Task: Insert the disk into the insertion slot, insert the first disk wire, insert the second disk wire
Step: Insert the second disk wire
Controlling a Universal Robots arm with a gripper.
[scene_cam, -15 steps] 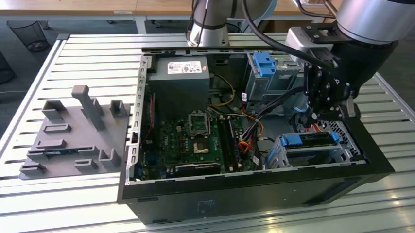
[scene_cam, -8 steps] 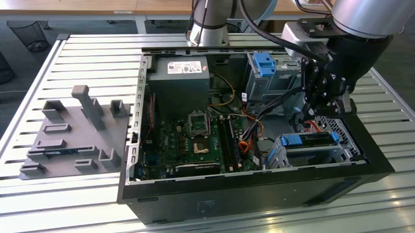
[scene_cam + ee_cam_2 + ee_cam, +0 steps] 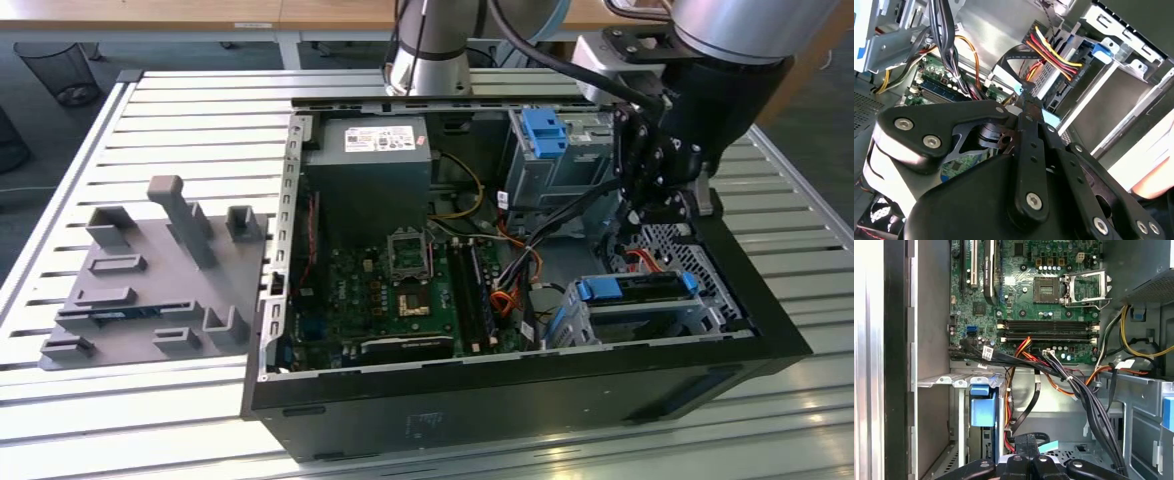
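Note:
The disk (image 3: 638,288), in its blue frame, lies inside the insertion slot (image 3: 627,322), a silver cage at the near corner of the open computer case on the exterior view's right. In the first wrist view the disk's blue frame (image 3: 983,410) sits inside the cage (image 3: 954,382). My gripper (image 3: 650,228) hangs just behind the cage and is shut on the black connector of a flat black disk wire (image 3: 1035,390) with a light-blue tab (image 3: 1051,445). In the second wrist view the fingertips (image 3: 1026,107) pinch that connector close to the disk's rear. A red, yellow and orange wire bundle (image 3: 1054,52) runs into a black plug there.
The green motherboard (image 3: 400,290) covers part of the case floor, with the grey power supply (image 3: 367,160) behind it. A taller grey bay with a blue tab (image 3: 547,140) stands beside my arm. Loose black cables (image 3: 1089,405) cross next to the cage. A grey fixture block (image 3: 147,280) sits on the slatted table.

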